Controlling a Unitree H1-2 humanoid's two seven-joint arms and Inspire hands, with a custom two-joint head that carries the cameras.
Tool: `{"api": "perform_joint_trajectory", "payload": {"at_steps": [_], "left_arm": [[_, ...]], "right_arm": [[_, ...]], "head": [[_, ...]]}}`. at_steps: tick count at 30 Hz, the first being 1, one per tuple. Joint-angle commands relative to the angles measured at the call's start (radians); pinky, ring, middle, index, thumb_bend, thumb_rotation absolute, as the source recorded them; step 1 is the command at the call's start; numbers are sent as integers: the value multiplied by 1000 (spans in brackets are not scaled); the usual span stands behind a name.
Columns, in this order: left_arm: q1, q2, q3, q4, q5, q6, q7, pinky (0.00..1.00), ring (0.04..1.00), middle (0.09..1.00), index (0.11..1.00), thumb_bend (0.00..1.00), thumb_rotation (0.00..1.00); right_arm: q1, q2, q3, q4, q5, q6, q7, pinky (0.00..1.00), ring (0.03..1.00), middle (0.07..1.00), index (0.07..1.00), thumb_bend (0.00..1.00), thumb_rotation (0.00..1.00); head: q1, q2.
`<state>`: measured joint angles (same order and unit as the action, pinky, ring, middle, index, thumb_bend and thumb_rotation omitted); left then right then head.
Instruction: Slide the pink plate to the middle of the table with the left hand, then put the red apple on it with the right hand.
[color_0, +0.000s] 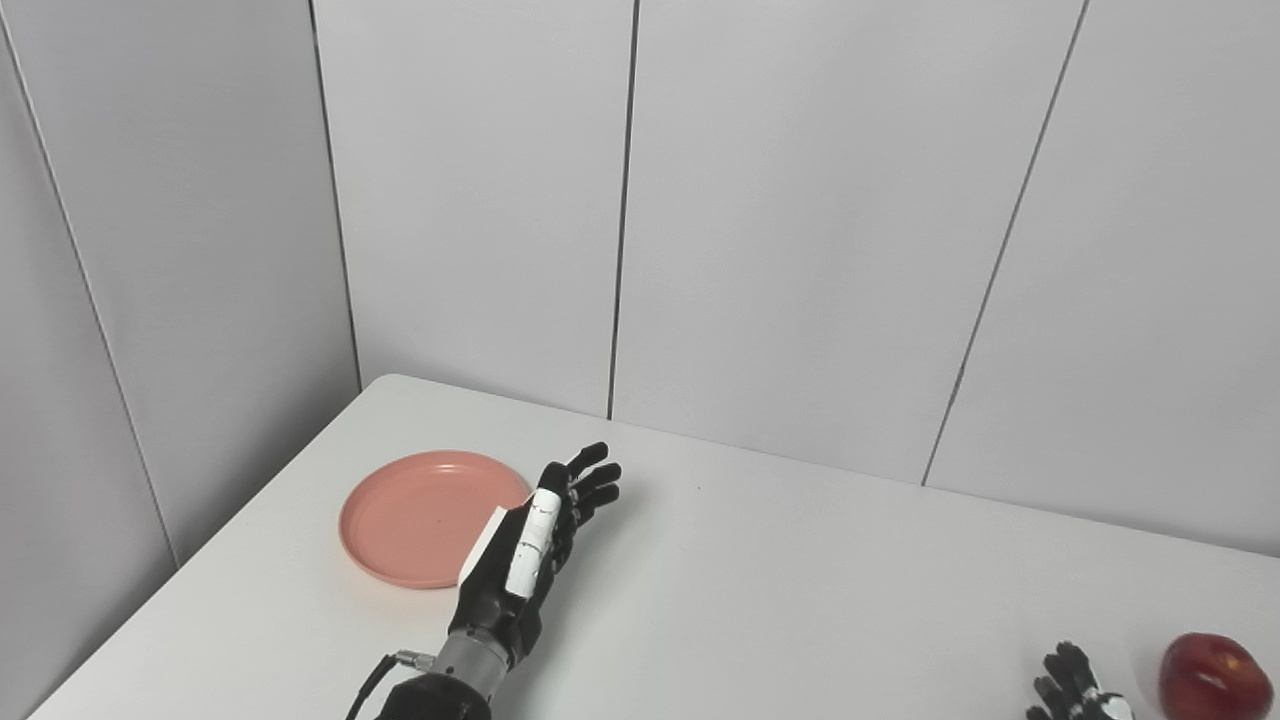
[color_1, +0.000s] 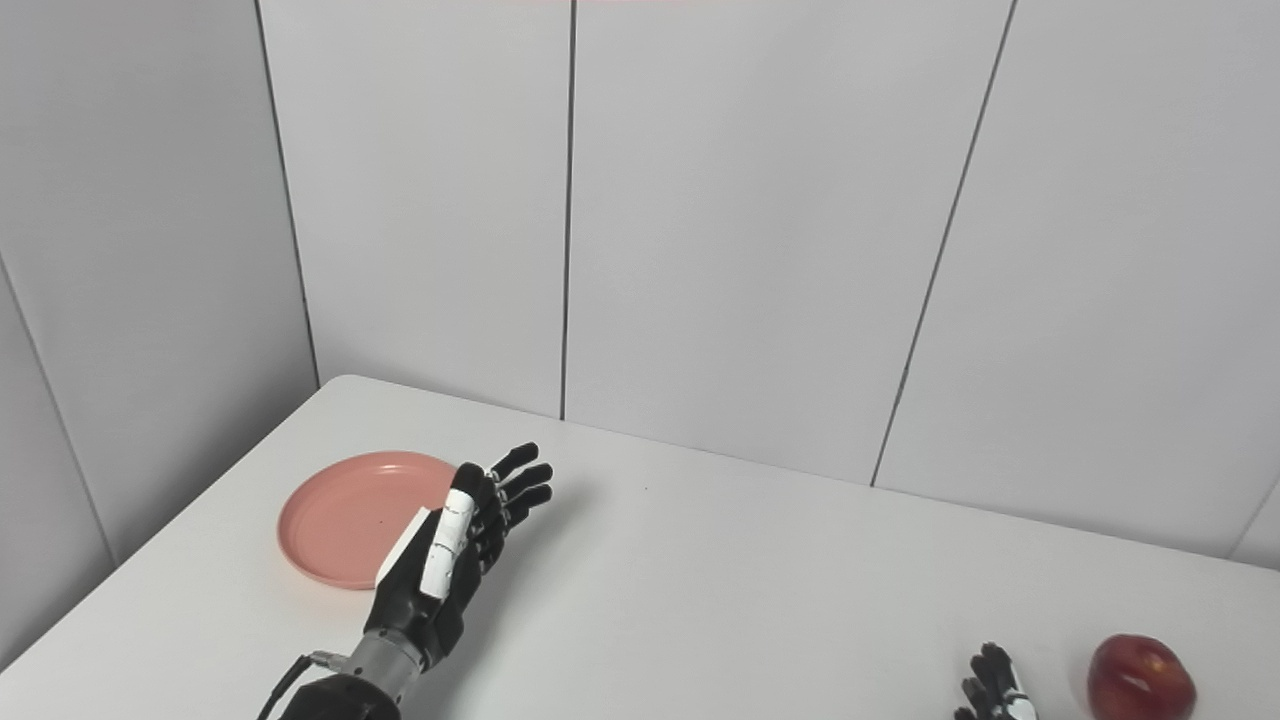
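Left hand (color_0: 535, 545) is hovering edge-on with its fingers (color_0: 590, 478) spread apart and holding nothing, right alongside the plate (color_0: 420, 515). From here the plate is sitting just to the hand's left, and the hand's back edge is overlapping the plate's near-right rim; I'm not able to say whether it's actually touching. So I'm reading this as the first step, the slide, not yet under way: the plate is sitting off toward the table's (color_0: 760, 590) left corner, well short of the middle.

Next, I'm thinking the hand needs to get onto the plate's far-left side or press down on the rim, then sweep it rightward to the centre. Where the hand is sitting now, a push would only drive the plate further left.

Right hand (color_1: 995, 690) is waiting at the bottom edge, only fingertips showing, so I cannot tell its pose. Apple (color_1: 1140, 675) is resting just to its right, a small gap between them.

Both eyes are giving me the apple at the bottom edge and showing the right hand's fingertips about equally.
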<state>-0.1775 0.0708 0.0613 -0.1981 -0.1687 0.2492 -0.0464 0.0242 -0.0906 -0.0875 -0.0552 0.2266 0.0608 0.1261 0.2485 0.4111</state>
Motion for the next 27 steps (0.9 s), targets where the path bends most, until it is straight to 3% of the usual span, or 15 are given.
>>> {"api": "perform_joint_trajectory", "payload": {"at_steps": [1, 14, 27], "left_arm": [[-56, 12, 5, -34, -18, 5, -12, 955, 885, 869, 845, 925, 1000], [-178, 83, 121, 33, -132, 32, -18, 946, 890, 871, 860, 914, 1000], [-272, 208, 182, 188, -197, 2, -81, 904, 879, 875, 889, 910, 1000]], "right_arm": [[41, 9, 4, 24, 8, 30, -1, 1000, 1000, 976, 966, 872, 1000], [49, 9, 5, 8, 15, 42, -5, 1000, 995, 970, 957, 859, 1000], [54, 4, 7, 3, 15, 40, -2, 1000, 992, 967, 959, 853, 1000]], "head": [[-3, 1], [-3, 11], [-3, 16]]}}
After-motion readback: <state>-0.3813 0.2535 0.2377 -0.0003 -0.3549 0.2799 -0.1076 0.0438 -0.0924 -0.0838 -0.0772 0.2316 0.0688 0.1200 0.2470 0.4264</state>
